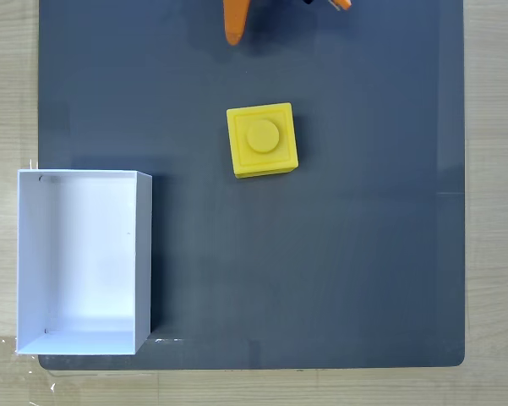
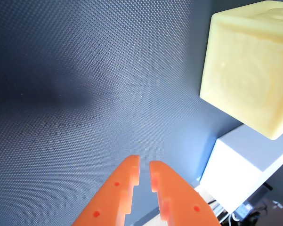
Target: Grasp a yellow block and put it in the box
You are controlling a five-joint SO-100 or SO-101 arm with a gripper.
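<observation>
— Where's the yellow block (image 1: 263,140)?
— On the dark mat (image 1: 363,254), stud up, near the middle in the fixed view, well apart from the white box (image 1: 34,254) at the mat's lower left corner.
— And the gripper (image 2: 144,165)?
— In the wrist view its orange fingers (image 2: 117,193) are almost together, a thin gap between the tips, holding nothing, clear of the block (image 2: 249,70).

Yellow block (image 1: 263,139), white box (image 1: 34,254), orange fingers (image 2: 127,179), grey mat (image 1: 363,254).

The yellow block (image 2: 247,66) sits on the dark mat (image 2: 84,84), above the white box (image 2: 240,172); the orange gripper (image 2: 144,169), jaws nearly closed, lies up and to the right of the box.
</observation>
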